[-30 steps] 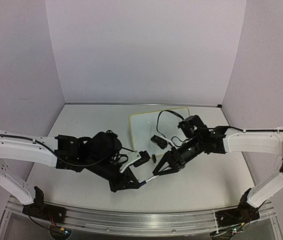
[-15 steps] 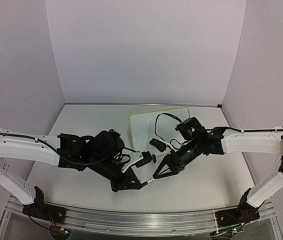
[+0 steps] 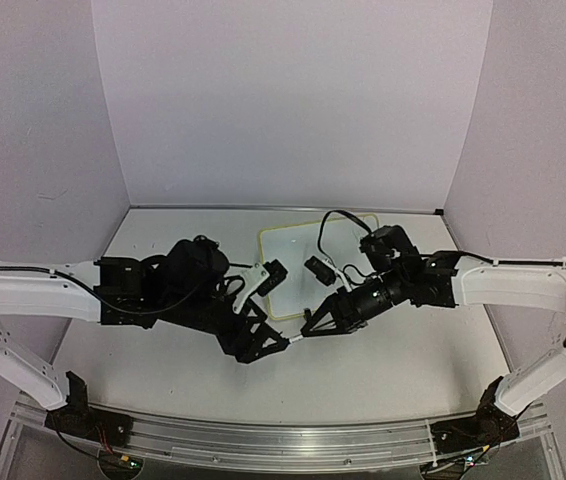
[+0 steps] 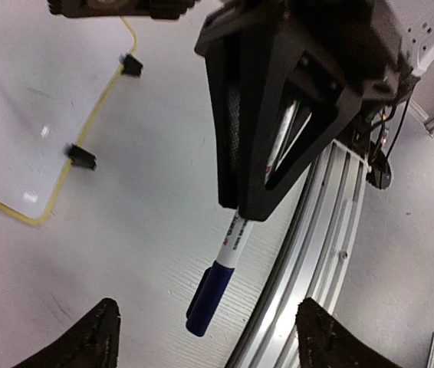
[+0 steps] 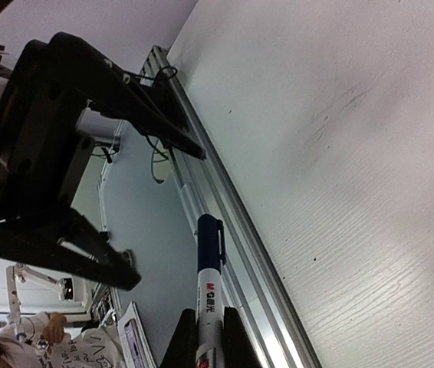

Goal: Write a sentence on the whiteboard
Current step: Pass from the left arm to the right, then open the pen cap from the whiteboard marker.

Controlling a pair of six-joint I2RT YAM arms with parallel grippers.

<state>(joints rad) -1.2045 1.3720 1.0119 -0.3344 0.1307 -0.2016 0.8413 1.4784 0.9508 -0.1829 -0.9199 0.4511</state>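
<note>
inspector: right gripper (image 5: pixel 205 341), state?
checker: pressed together on a marker (image 5: pixel 208 268), blue cap on, capped end pointing away from the whiteboard (image 3: pixel 288 258).
inspector: left gripper (image 4: pixel 213 337)?
checker: fingers spread wide, holding nothing, facing the capped end and apart from it.
inspector: whiteboard position?
checker: lying flat, yellow rim and two black clip feet visible. both grippers meet just off its near edge.

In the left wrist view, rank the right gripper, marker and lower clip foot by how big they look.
1. right gripper, largest, though nearness to the camera inflates it
2. marker
3. clip foot, smallest
</note>
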